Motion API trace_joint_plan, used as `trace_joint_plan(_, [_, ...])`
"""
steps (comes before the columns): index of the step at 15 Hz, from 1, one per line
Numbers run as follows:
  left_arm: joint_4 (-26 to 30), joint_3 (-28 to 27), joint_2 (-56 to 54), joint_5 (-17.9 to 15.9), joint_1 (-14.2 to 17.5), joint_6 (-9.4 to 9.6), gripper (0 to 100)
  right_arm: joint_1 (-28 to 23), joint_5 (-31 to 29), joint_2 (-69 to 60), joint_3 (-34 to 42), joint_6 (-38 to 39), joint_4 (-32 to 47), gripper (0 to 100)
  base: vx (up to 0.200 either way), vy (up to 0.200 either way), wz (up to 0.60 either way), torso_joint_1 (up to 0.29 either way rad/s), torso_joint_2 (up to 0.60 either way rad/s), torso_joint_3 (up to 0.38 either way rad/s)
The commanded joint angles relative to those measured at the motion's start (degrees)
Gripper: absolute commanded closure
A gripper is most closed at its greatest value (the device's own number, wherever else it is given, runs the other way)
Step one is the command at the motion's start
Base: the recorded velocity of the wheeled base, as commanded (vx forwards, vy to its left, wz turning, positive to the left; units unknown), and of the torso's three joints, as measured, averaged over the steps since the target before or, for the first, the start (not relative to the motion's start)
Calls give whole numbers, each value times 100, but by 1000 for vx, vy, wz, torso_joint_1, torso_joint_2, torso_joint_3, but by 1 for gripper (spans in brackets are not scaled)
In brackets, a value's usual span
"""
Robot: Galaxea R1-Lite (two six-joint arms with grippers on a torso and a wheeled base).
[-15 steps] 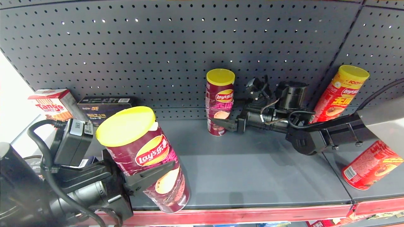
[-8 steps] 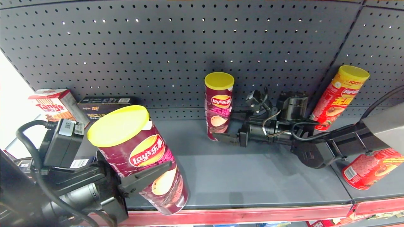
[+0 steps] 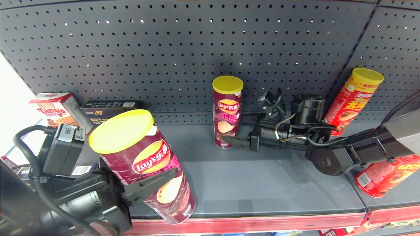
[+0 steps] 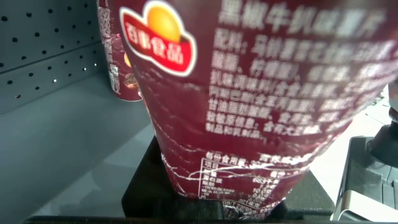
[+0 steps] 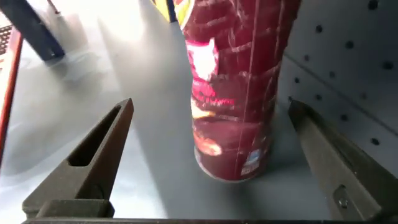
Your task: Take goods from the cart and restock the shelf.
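Observation:
A maroon chip can with a yellow lid [image 3: 144, 164] hangs tilted over the shelf's front left, and my left gripper [image 3: 144, 185] is shut on its lower body. Its label looms close in the left wrist view [image 4: 249, 93]. A second maroon can [image 3: 227, 111] stands upright near the back wall at the middle of the grey shelf [image 3: 262, 183]. My right gripper [image 3: 234, 139] is open at this can's base. In the right wrist view the can [image 5: 233, 106] stands between the spread fingers [image 5: 93, 168] without touching them.
A red chip can [image 3: 356, 98] stands near the pegboard at the back right, and another red can [image 3: 385, 175] stands at the right. A wafer box [image 3: 54, 108] and a dark box [image 3: 110, 109] sit at the back left. The shelf's red front edge [image 3: 246, 223] runs below.
The far maroon can and my right gripper have come forward a little, and the can still stands on the shelf. My left gripper with its can has shifted slightly left.

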Motion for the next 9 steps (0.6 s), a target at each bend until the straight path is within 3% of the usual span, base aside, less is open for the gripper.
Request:
trace_joint_plan(1, [3, 4, 0, -1, -1, -1, 100, 5, 23, 316, -366, 87, -79, 0, 0, 0, 0, 0, 0, 0])
trace_joint_plan(9, [3, 145, 0, 17, 8, -1, 100, 49, 58, 975, -1148, 210, -202, 0, 0, 0, 0, 0, 0, 0])
